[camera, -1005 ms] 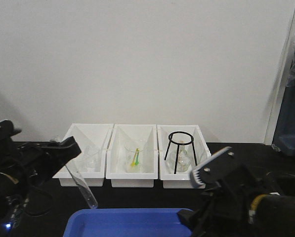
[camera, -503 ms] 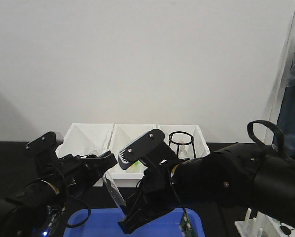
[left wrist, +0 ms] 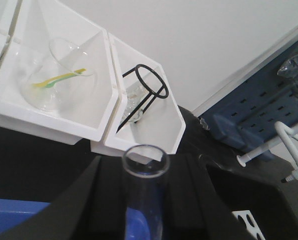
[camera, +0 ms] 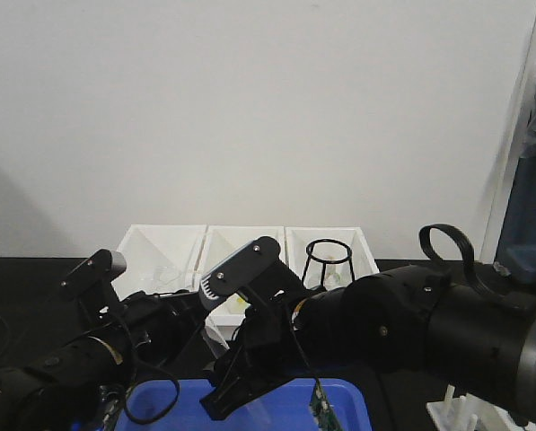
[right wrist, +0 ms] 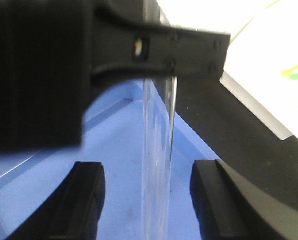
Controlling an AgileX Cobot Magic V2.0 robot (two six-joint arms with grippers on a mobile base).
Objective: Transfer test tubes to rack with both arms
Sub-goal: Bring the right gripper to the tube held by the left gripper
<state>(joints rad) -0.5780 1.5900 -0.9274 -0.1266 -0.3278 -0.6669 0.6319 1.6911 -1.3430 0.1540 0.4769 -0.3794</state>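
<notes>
Left wrist view: a clear glass test tube (left wrist: 143, 210) is seen with its open rim toward the camera, pinched between the black fingers of the left gripper (left wrist: 145, 175). Behind it, white bins (left wrist: 101, 75) are set side by side on the black table (left wrist: 39, 165). A flask (left wrist: 44, 85) with a yellow-green item inside is seen in one, and a black tripod ring stand (left wrist: 141, 92) in the next. A corner of the white rack (left wrist: 246, 222) is seen at the lower right, well apart from the tube.

From the right wrist, the tube is seen over the blue tray (right wrist: 114, 145). The right gripper (right wrist: 151, 200) has its fingers spread wide on either side of the tube, and neither finger touches it. In the front-facing view, the left arm (camera: 70, 368) and the right arm (camera: 411, 323) are crowded together above the tray.
</notes>
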